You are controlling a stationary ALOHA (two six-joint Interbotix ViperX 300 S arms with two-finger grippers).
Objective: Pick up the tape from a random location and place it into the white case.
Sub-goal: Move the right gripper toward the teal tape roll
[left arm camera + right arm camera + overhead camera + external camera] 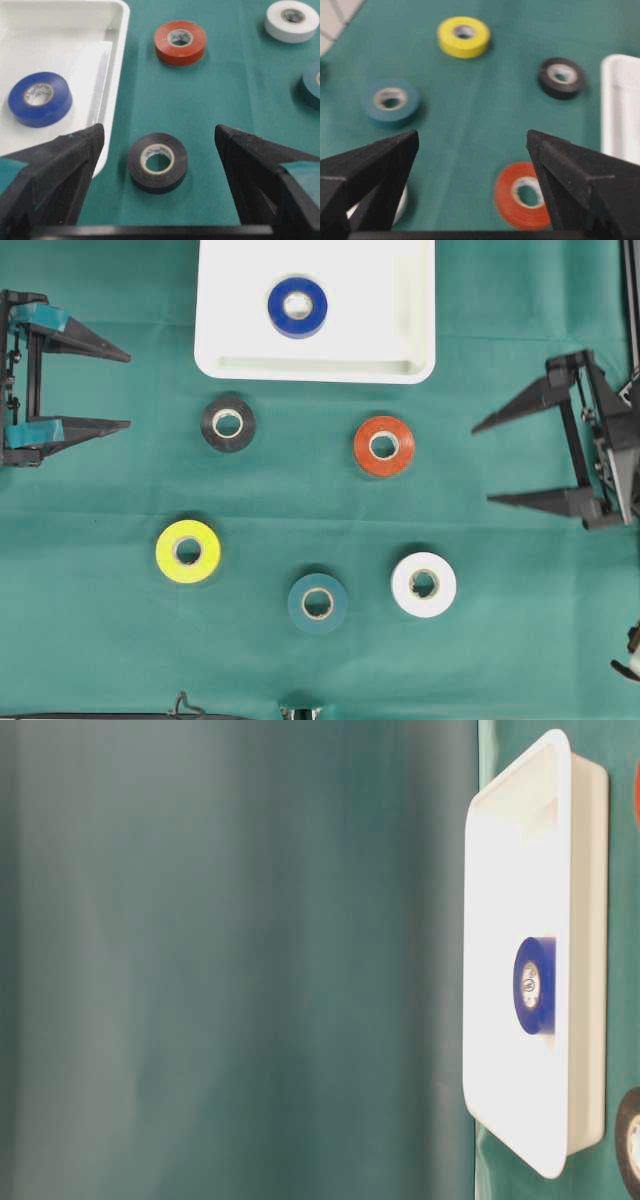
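**benchrat:** Green cloth all over the tabletop (100, 640), with the big shallow white plastic case (400, 300) sitting at the far edge in the overhead view. One glossy blue roll of tape (297, 307) is already lying flat inside it. Five more rolls are loose on the cloth, all lying flat with the core hole facing up: black roll (228, 424), orange-red roll (384, 446), yellow roll (188, 551), teal roll (317, 602) and white roll (423, 584).

**servo_sam:** So which arm takes what? Neither is carrying anything, right?

**benchrat:** Right. The left gripper (125, 390) and the right gripper (485, 462) both have their jaws spread wide with nothing between them, each off to its own side, well apart from every roll.

**servo_sam:** What decides the next move, then?

**benchrat:** Lineup, I'd say. In the left wrist view the black roll sits almost dead centre between the jaws, straight ahead, just beside the case's near rim. In the right wrist view the orange-red roll is the close one, sitting toward the right-hand jaw rather than centred, so that arm would need a small sideways nudge first.

**servo_sam:** Grip angle matter?

**benchrat:** Probably not much. They're round, no long axis, so any approach across the outer diameter should do.
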